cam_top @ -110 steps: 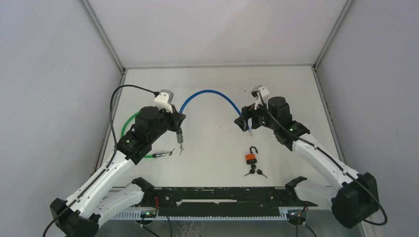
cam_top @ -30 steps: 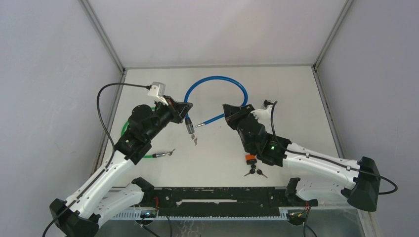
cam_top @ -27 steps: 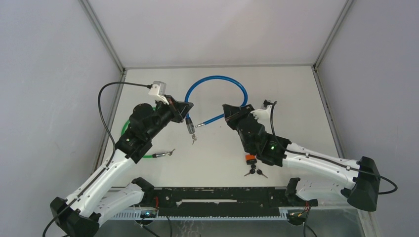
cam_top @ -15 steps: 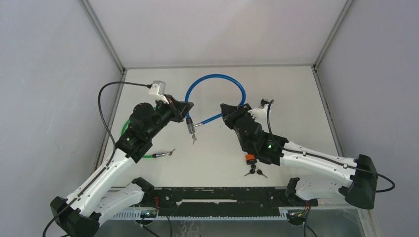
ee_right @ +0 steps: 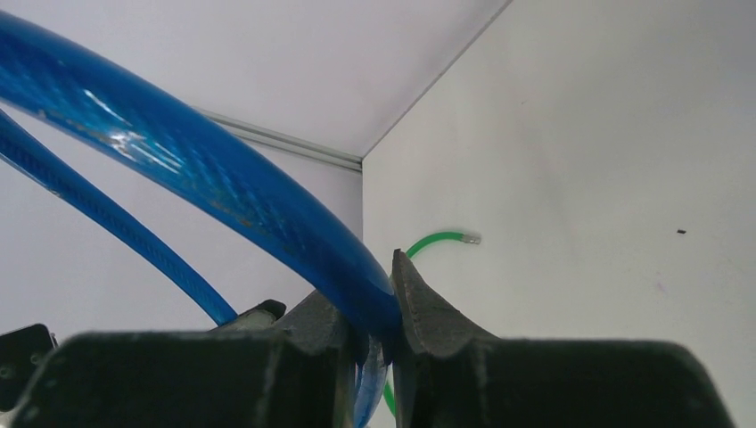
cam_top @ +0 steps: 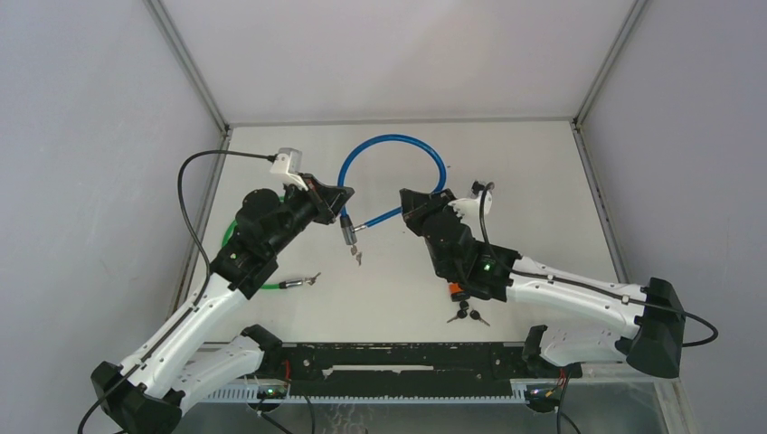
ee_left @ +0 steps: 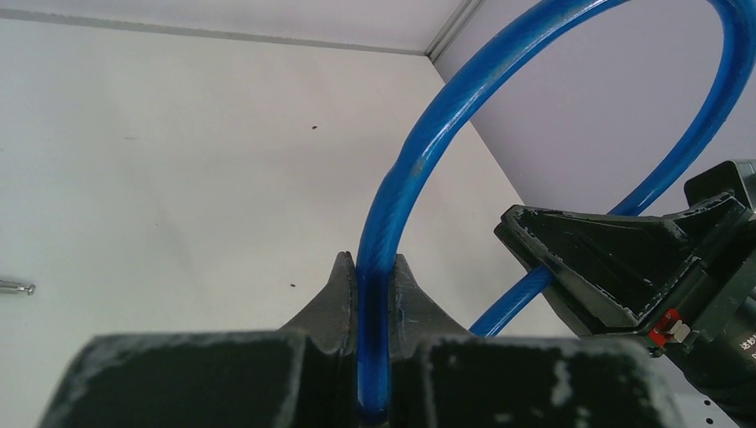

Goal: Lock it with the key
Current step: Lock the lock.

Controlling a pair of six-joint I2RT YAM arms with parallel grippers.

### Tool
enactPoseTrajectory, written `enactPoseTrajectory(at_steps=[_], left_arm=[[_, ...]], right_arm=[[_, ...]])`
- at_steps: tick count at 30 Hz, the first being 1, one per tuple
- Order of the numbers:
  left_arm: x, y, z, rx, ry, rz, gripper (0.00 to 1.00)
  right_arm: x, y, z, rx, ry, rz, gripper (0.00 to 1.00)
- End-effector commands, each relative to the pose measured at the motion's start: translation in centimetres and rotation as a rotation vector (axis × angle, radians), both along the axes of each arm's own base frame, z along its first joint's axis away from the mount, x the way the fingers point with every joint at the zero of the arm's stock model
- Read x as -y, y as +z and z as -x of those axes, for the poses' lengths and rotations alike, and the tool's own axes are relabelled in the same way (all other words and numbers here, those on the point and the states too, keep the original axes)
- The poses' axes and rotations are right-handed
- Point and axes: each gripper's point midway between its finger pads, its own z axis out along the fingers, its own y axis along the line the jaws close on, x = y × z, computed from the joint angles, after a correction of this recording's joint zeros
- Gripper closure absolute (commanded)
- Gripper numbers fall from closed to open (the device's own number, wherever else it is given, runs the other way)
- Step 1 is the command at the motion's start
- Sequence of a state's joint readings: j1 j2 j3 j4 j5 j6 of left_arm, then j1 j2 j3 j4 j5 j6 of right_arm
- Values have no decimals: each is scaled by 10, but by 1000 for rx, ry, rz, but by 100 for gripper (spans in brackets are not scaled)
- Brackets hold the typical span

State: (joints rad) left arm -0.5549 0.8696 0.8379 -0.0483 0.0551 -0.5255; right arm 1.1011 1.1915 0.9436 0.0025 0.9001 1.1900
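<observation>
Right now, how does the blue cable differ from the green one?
The blue cable is clamped by the left gripper and right gripper; the green cable lies free on the table. The blue cable's loop shows fully; the green cable is partly hidden under the left arm. Both curve.

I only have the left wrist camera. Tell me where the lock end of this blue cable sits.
Observer: In the top view, the lock barrel sticks out just below the left gripper, with a key hanging from it.
Operator: Give me the pin end.
Observer: The pin end lies right beside the barrel, coming in from the right arm's side. I cannot tell whether it is seated.
Operator: Confirm the right gripper's hold.
Observer: The right wrist view shows the right gripper shut on the blue cable.
</observation>
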Motion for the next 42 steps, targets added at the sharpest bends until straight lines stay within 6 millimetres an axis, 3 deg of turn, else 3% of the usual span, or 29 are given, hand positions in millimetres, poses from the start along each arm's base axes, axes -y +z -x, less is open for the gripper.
enactPoseTrajectory(at_steps=[1,12,16,21,32,42], left_arm=[[-6,37,1,60,24,55,100],[-22,28,-13,32,165,62,100],[-28,29,-16,19,222,113,100],[-44,28,-15,28,315,184,100],[-30,37,3,115,182,197,100],[-30,22,6,96,172,165,100]], right_arm=[[-3,49,0,71,-27,-128,100],[-36,56,27,27,61,-87,100],[-48,49,32,-6,58,-77,100],[-45,33,35,-52,17,-85,100],[-65,24,37,-96,112,-121,100],[-76,17,35,-111,167,-132,100]])
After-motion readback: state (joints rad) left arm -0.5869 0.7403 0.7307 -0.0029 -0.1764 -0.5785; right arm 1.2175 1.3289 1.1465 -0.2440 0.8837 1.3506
